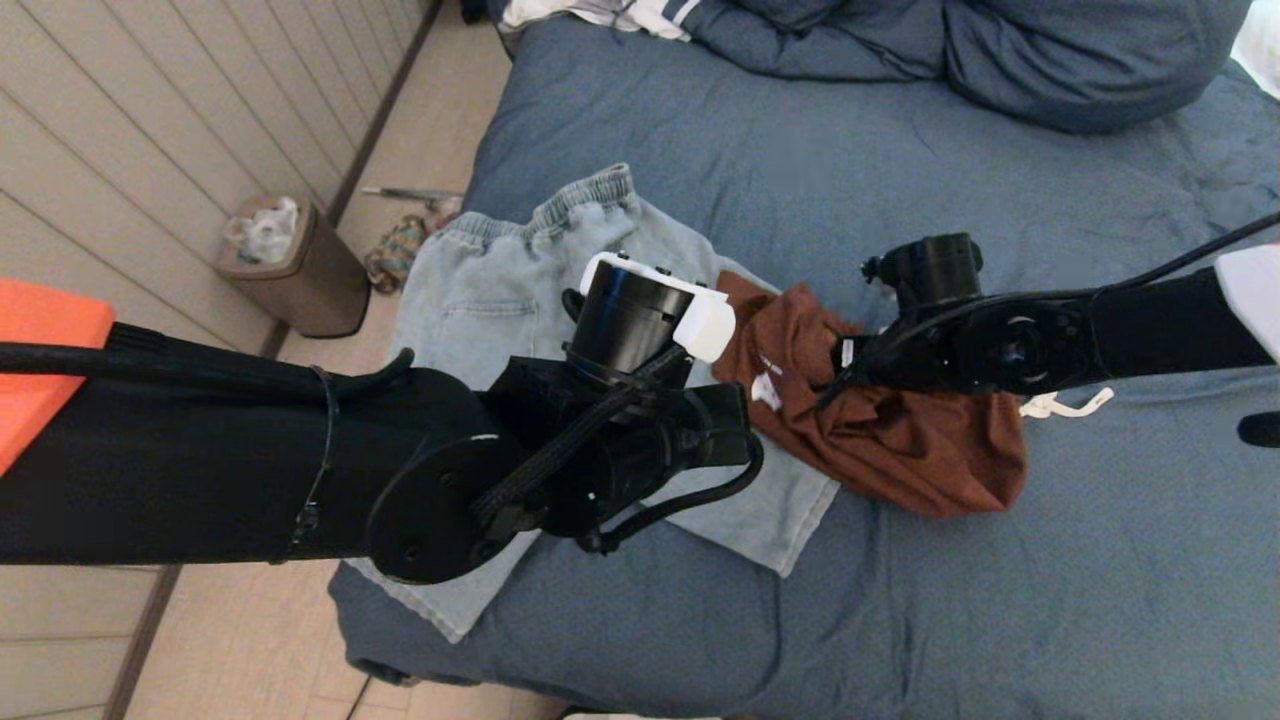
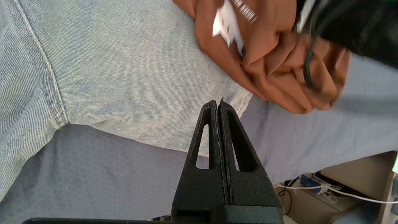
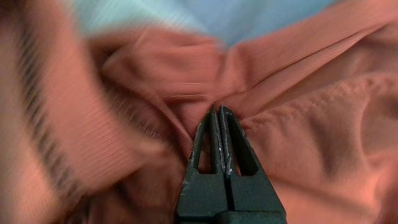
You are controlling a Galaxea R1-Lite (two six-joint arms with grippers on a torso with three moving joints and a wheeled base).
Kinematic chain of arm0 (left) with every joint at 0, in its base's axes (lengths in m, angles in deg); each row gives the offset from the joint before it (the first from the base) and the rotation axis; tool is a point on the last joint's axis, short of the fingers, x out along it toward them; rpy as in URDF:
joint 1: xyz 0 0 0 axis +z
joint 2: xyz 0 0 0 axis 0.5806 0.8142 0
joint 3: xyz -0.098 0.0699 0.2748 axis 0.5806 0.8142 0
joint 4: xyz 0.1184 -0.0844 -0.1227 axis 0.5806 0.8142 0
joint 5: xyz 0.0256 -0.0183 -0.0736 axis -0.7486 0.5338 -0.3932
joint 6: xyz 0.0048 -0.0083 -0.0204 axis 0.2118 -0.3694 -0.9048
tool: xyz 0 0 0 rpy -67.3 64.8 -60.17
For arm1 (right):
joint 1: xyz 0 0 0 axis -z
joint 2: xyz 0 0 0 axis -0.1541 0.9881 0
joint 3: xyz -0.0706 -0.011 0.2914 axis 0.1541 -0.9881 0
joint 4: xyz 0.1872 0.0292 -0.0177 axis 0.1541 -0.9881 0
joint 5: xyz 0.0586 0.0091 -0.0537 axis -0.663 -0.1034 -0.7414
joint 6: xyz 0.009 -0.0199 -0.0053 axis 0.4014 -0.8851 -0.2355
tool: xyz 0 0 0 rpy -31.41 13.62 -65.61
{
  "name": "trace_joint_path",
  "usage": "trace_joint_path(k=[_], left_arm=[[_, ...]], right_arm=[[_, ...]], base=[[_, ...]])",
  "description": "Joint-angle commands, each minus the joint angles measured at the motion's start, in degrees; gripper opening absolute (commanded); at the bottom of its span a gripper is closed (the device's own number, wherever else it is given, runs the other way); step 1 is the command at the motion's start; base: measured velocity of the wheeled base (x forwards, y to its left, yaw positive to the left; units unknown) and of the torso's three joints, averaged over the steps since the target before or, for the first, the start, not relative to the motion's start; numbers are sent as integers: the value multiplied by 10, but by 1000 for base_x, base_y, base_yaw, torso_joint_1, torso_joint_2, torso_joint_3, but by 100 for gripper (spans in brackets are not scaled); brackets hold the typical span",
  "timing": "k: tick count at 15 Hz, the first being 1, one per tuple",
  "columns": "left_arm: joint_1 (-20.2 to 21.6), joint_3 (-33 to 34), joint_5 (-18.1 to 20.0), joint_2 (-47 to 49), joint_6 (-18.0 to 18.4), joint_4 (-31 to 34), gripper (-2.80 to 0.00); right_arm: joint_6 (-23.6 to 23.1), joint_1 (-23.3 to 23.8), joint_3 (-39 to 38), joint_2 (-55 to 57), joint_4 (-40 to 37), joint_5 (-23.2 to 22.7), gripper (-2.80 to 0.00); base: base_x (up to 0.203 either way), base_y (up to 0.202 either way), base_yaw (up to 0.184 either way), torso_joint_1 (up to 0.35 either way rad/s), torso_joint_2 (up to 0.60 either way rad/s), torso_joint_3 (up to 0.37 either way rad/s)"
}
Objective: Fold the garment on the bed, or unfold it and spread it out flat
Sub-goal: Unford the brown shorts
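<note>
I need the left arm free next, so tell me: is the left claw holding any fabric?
No. The left claw is shut on nothing, hovering above the edge of the denim shorts.

Bed [image 1: 1000,250]: jeans [image 1: 480,300] at left edge; brown garment [image 1: 930,450] overlapping their right side; pillows [image 1: 1050,60] behind.

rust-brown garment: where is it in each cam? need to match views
Head view: rust-brown garment bunched mid-frame on the bed, under the right arm, overlapping the light denim pants.
Left wrist view: garment at upper right, beyond the shut, empty left pincer.
Right wrist view: garment fills the frame; right pincer is shut against its folds.
Shared landmark: the denim pants, visible in head and left wrist views.
</note>
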Motion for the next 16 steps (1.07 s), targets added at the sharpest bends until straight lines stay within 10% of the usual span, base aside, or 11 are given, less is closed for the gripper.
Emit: trace_joint_path(k=[1, 13, 16], left_arm=[[0, 0, -1, -1, -1, 0, -280], [0, 1, -1, -32, 1, 6, -280], [-1, 3, -1, -46, 1, 6, -280]], right_arm=[[-1, -40, -67, -60, 0, 0, -280], [-2, -107, -454, -195, 83, -33, -280], [-1, -99, -425, -218, 116, -43, -280]], base=[[0, 0, 0, 0, 0, 0], [0, 0, 0, 0, 0, 0], [0, 0, 0, 0, 0, 0]])
